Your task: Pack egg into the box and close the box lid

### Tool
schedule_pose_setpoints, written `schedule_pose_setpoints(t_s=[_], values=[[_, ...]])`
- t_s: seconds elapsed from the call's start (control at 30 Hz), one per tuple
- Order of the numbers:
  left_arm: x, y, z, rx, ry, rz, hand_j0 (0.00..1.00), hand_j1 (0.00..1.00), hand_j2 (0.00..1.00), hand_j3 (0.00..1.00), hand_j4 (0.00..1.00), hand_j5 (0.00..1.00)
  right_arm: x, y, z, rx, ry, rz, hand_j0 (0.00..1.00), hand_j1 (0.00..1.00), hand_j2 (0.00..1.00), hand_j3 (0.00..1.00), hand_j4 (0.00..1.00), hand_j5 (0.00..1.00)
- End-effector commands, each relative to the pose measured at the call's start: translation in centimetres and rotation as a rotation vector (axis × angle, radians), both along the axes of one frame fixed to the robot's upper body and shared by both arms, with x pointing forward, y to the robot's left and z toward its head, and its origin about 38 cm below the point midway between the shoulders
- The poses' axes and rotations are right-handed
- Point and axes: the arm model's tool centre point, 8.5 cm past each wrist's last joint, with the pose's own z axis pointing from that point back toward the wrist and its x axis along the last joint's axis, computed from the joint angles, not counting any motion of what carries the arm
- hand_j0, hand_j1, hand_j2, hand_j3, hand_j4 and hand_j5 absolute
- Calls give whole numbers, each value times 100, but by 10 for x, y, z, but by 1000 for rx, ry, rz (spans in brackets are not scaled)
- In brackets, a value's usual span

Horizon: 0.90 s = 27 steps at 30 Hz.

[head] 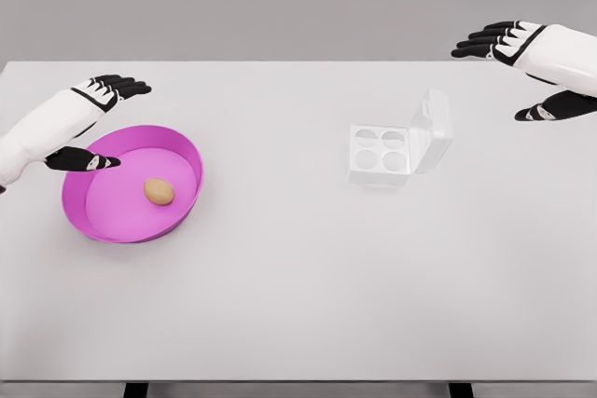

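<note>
Nothing done yet, as far as the pic shows. The small tan egg (159, 192) sits loose on the floor of the shallow round magenta plastic bowl (186, 144), roughly centre, at the left of the white bench (298, 295). The clear plastic four-cup egg box (381, 154) stands well apart to the right, lid (434, 132) hinged up & back on its right side, all four cups empty.

Left robot hand (93, 123) hovers at the bowl's upper-left rim w/ fingers spread and thumb pointing in over the rim, holding nothing, not touching the egg. Right robot hand (532, 67) is up at the far right, beyond the box, also splayed and empty, clear of the lid.

Left to do, by my read: basically everything. Reach in & grasp egg, lift it out, carry it across to the box, seat it in a cup, then swing lid down shut. Left looks best placed for the pick; right is nearer the lid.
</note>
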Motion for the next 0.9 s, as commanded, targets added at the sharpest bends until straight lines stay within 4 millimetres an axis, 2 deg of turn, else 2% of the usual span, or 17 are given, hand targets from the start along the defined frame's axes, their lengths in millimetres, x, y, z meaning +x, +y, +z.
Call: schedule_pose_setpoints(t_s=[0.0,0.13,0.2,0.27,0.3,0.33,0.4,0.43,0.5,0.53,0.57,0.6,0.67,0.73,0.77,0.87], values=[[0,0,1,-5,0,1,100,100,100,100,100,100,0,0,0,6,2,0,100,100,100,100,100,100],[0,0,2,1,-2,-2,100,100,100,100,100,100,1,-4,1,9,0,-14,100,100,100,100,100,100],[1,-2,2,29,8,-11,100,100,100,100,100,100,2,-10,0,-68,-14,-45,100,100,100,100,100,100],[0,-1,-6,145,133,-48,100,100,100,100,100,100,3,-17,-5,-112,-3,-68,100,100,100,100,100,100],[-2,3,-8,212,207,-64,100,100,100,100,100,100,5,-25,-9,-112,15,-91,100,100,100,100,100,100],[-2,5,-4,218,205,-62,100,100,100,100,100,100,7,-30,-14,-92,30,-107,100,100,100,100,100,100],[-3,-1,0,214,189,-79,100,100,100,100,100,100,9,-32,-3,6,-9,-118,100,100,100,100,100,100],[-2,-8,-1,198,181,-89,100,100,100,100,100,100,6,-35,-1,17,-21,-128,100,100,100,100,100,100],[-2,-20,5,195,153,-112,100,100,100,100,100,100,-7,-65,10,-97,-2,-183,100,100,100,100,100,100],[-5,-26,9,210,134,-129,100,100,100,100,100,100,-8,-68,12,-112,-2,-188,100,100,100,100,100,100],[-8,-34,15,220,112,-155,100,100,100,100,100,100,-9,-72,4,-138,21,-201,100,100,100,100,100,100],[-11,-40,19,222,97,-172,100,100,100,100,100,100,-18,-81,-13,-196,75,-215,100,100,100,100,100,100],[-12,-44,25,207,80,-186,100,100,100,100,100,100,-25,-87,-18,-233,101,-222,100,100,100,100,100,100],[-16,-50,33,209,51,-202,100,100,100,100,100,100,-28,-98,-1,-238,74,-249,100,100,100,100,100,100],[-16,-51,35,210,46,-204,100,100,100,100,100,100,-35,-107,4,-303,92,-265,100,100,100,100,100,100],[-19,-47,38,240,45,-205,100,100,100,100,100,100,-39,-118,3,-350,117,-287,100,100,100,100,100,100]])
